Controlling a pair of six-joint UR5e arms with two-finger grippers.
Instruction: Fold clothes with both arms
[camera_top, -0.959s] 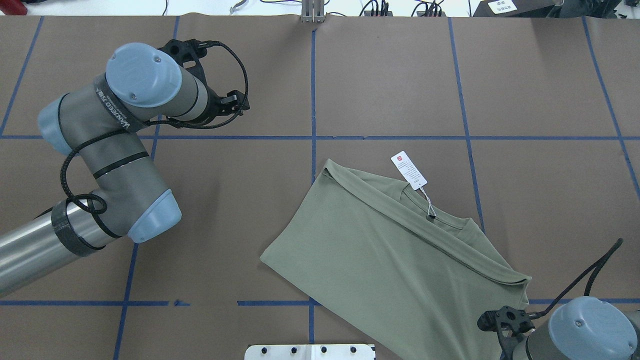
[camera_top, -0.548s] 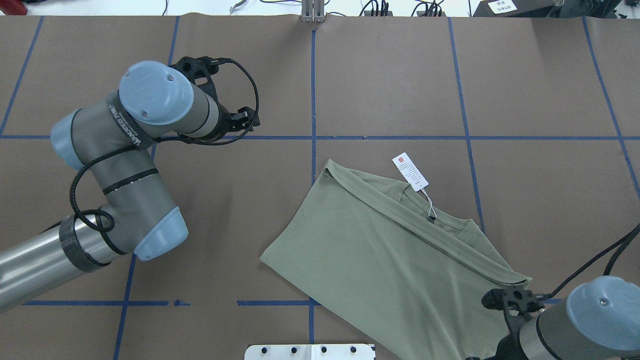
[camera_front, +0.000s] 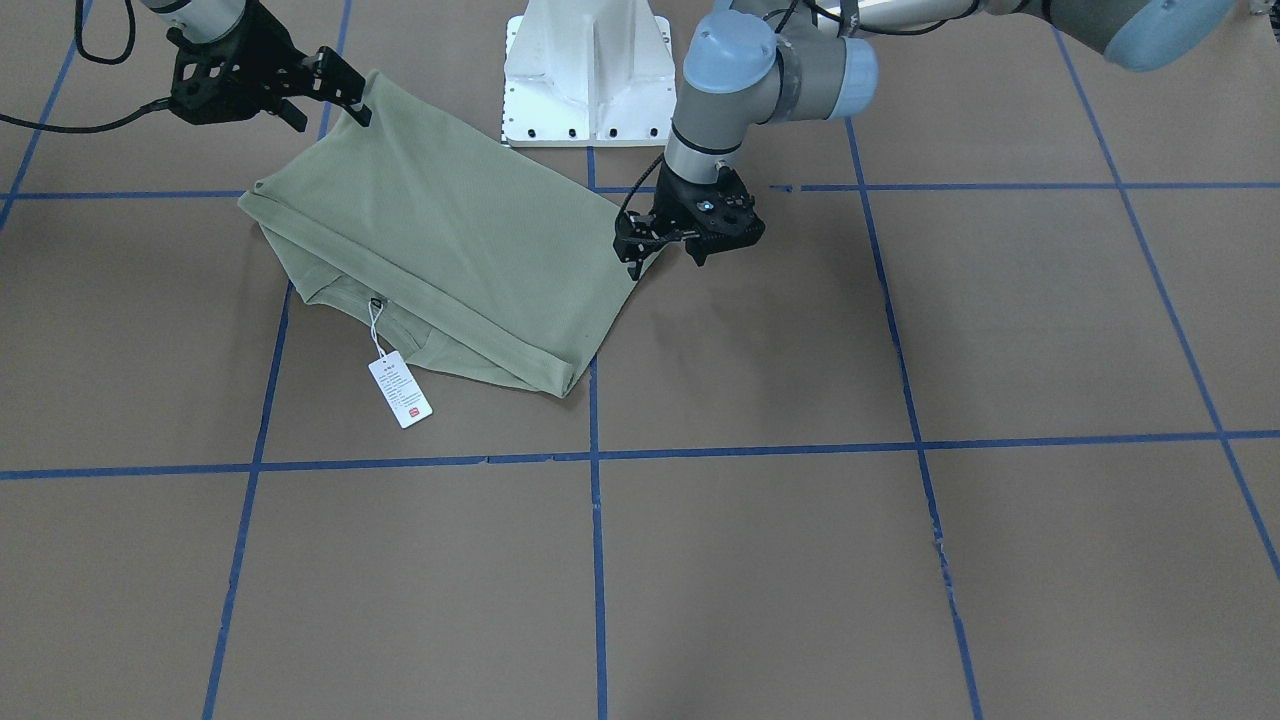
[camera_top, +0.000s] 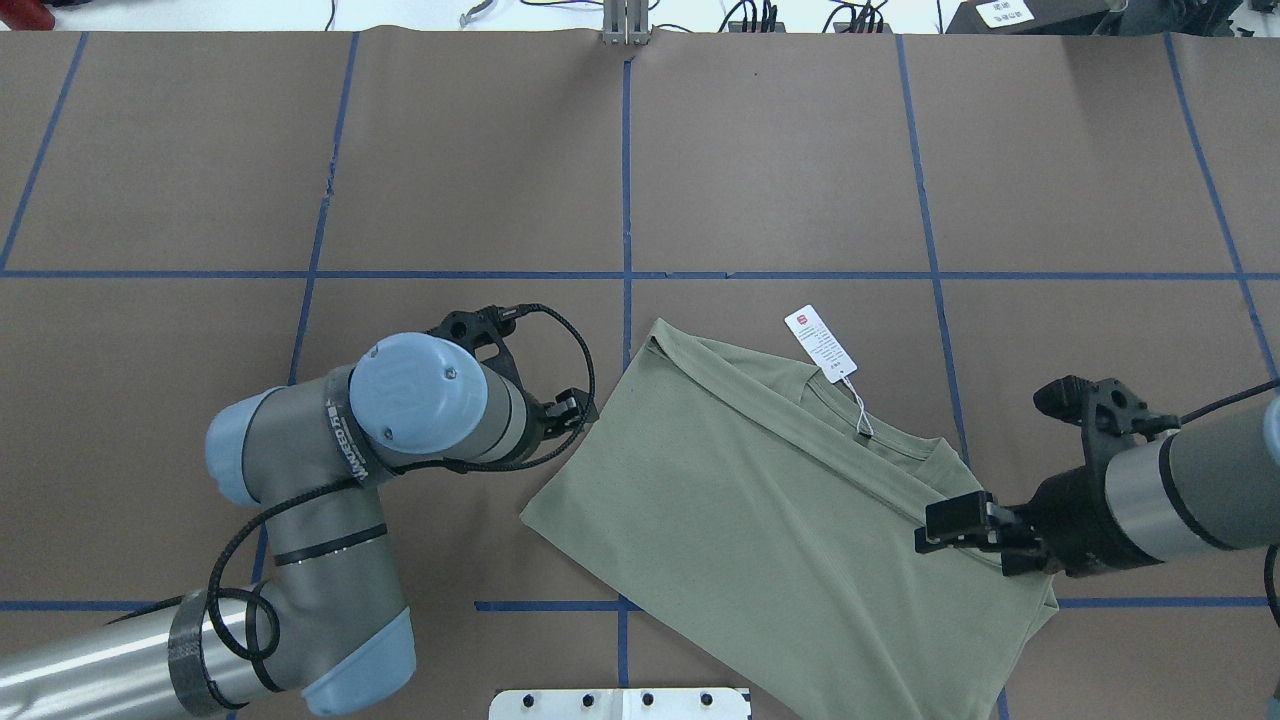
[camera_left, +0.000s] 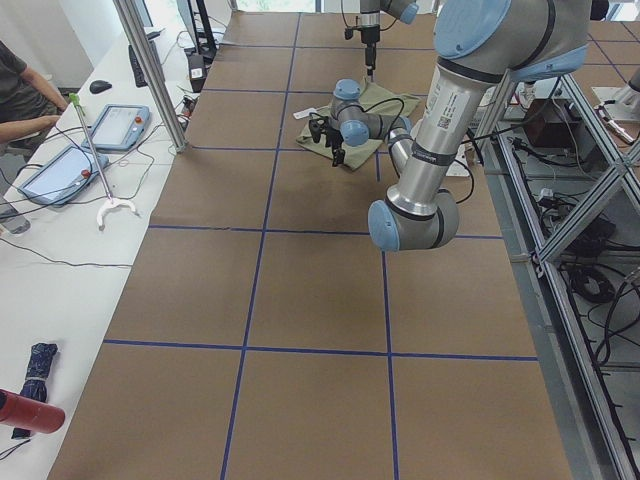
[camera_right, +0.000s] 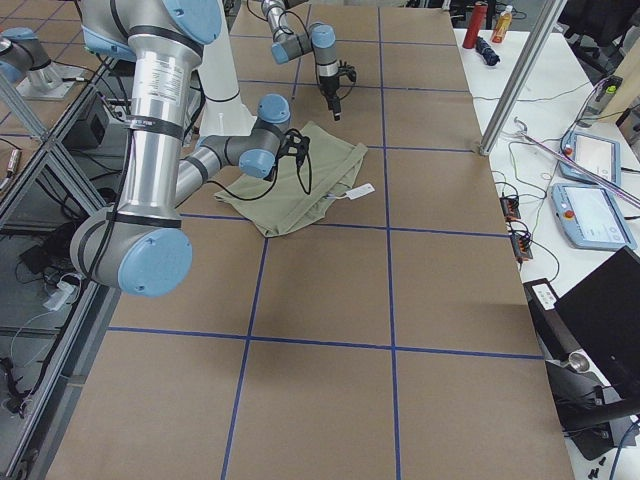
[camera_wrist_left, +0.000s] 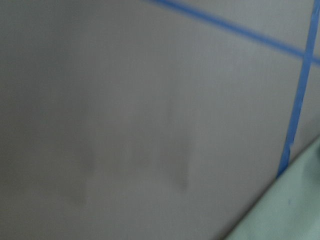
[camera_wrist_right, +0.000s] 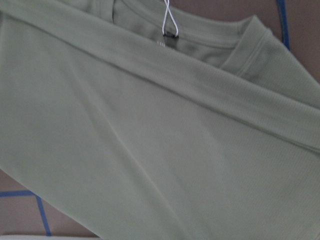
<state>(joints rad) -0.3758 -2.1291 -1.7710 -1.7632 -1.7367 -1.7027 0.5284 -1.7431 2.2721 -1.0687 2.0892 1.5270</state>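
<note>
The brown table (camera_top: 780, 150) carries the sage-green shirt (camera_top: 760, 510) at lower centre-right of the overhead view. It is already folded once and lies slanted, its neck toward the upper right.

The left arm (camera_top: 300, 500) reaches in from the lower left, and the right arm (camera_top: 1180, 500) from the right edge. The left gripper (camera_front: 663, 258) sits at the shirt's left edge with its fingers spread and nothing between them. The right gripper (camera_front: 330, 118) hangs over the opposite edge, also spread and empty. I cannot tell whether either touches the cloth.

The step in hand looks like taking hold of two opposite edges for the next fold. To do it well, each gripper should probably go low enough to catch every layer at its edge. Both should close at about the same time and lift evenly, so the cloth does not skew. The hang tag (camera_top: 820, 343), lying on the table above the neck, is best left clear of the fold.

Against the earlier overhead frames, the left arm has come down from the upper left to the shirt. The right arm has swung up from the bottom right corner. The shirt and tag have not shifted.
</note>
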